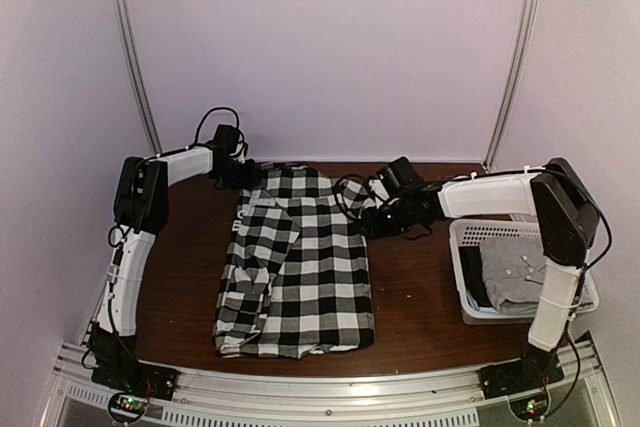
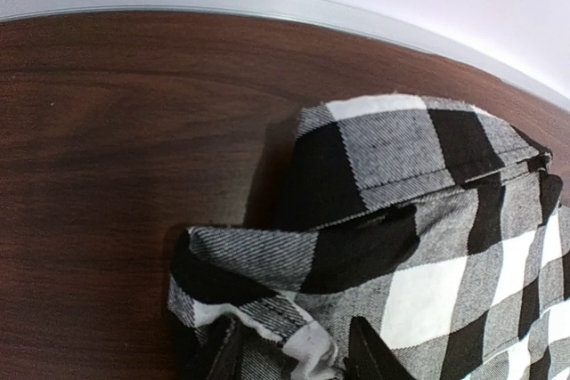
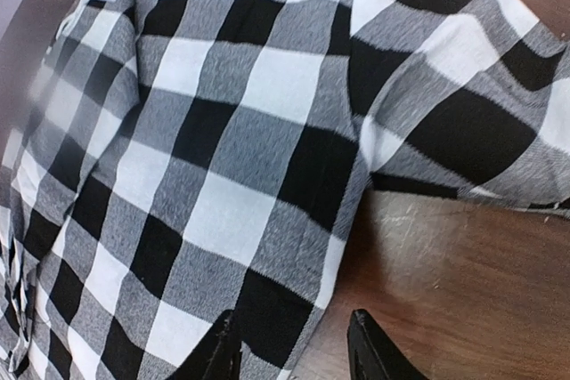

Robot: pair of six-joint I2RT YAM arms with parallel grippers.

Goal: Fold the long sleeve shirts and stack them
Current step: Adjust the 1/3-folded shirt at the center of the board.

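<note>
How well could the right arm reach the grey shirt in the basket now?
Probably yes. The grey shirt lies uncovered in the open-topped basket, beside the base of the right arm. Its jaws are out at the checked shirt and would have to swing back.

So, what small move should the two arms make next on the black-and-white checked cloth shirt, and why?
Probably close both jaws. The left gripper straddles a bunched far corner of the black-and-white checked cloth shirt, the right gripper straddles its right edge, and both stand open, so neither seems to hold cloth yet.
</note>
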